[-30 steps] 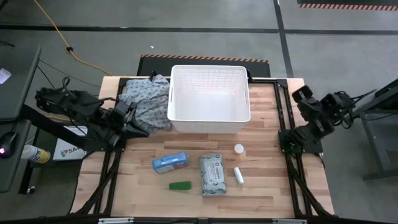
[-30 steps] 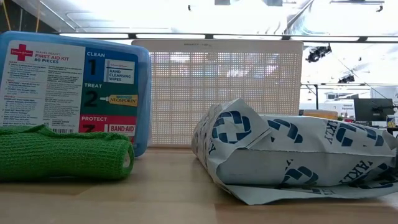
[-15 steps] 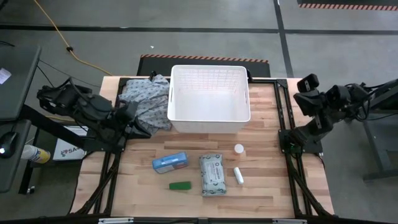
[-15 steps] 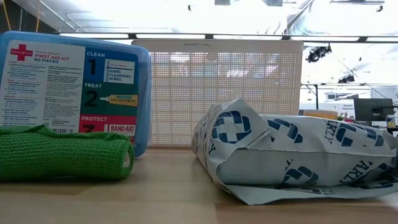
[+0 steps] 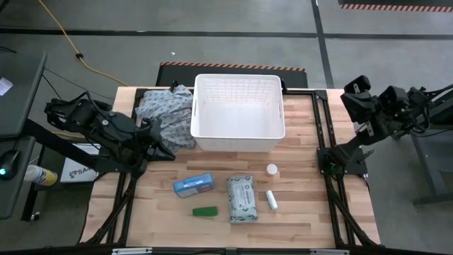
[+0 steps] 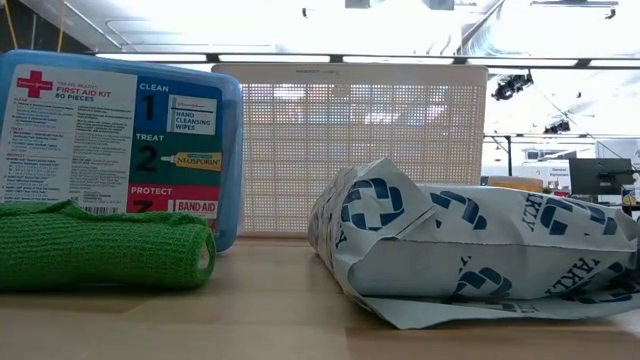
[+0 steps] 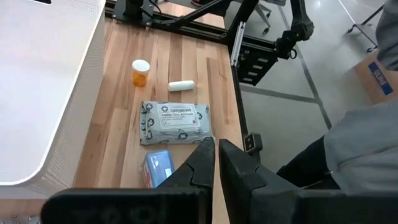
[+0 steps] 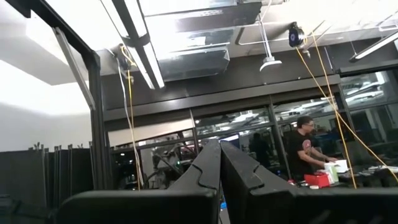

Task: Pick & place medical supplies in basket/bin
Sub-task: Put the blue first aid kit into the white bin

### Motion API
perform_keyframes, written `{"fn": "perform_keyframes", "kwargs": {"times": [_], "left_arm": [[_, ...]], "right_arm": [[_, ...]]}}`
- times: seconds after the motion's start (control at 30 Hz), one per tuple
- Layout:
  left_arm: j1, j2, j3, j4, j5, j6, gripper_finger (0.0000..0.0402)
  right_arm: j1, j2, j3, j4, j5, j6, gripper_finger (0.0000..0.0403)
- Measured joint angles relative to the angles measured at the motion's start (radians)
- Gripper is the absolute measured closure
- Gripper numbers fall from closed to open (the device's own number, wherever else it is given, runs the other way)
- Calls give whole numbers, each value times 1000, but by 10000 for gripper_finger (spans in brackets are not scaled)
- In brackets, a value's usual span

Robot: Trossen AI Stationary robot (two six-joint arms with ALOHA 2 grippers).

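I had the left gripper (image 5: 157, 142), fingers nearly closed on nothing, nearest the blue packet (image 5: 193, 184) lying lengthwise in front of the basket (image 5: 238, 129); the right gripper (image 5: 354, 91), clenched empty, sat well off.

- A robotics lab or test workshop in a large industrial hall.
- A butcher-block wooden table (image 5: 297, 212) sits in a black metal frame (image 5: 324, 134), with a dark robot arm mounted at each side edge.
- The floor (image 5: 212, 42) is bare grey concrete; a yellow cable (image 5: 67, 39) runs across it, and hazard striping (image 5: 396, 6) marks it beyond the table's far right corner.
- Overhead are exposed ducts (image 8: 186, 62), strip lights (image 8: 146, 50) and hanging cords.
- A person (image 8: 306, 152) stands at a distant bench by glazed partitions.
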Motion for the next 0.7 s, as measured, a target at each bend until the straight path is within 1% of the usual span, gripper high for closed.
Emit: {"fn": "perform_keyframes", "kwargs": {"times": [0.17, 0.57, 0.7], "left_arm": [[0, 0, 0, 0, 2, 0, 341], [0, 0, 0, 0, 1, -3, 341], [0, 1, 0, 0, -18, -3, 341]], "right_arm": [[0, 3, 0, -3, 0, 26, 403], [0, 7, 0, -4, -1, 27, 403], [0, 7, 0, -4, -1, 27, 403]]}}
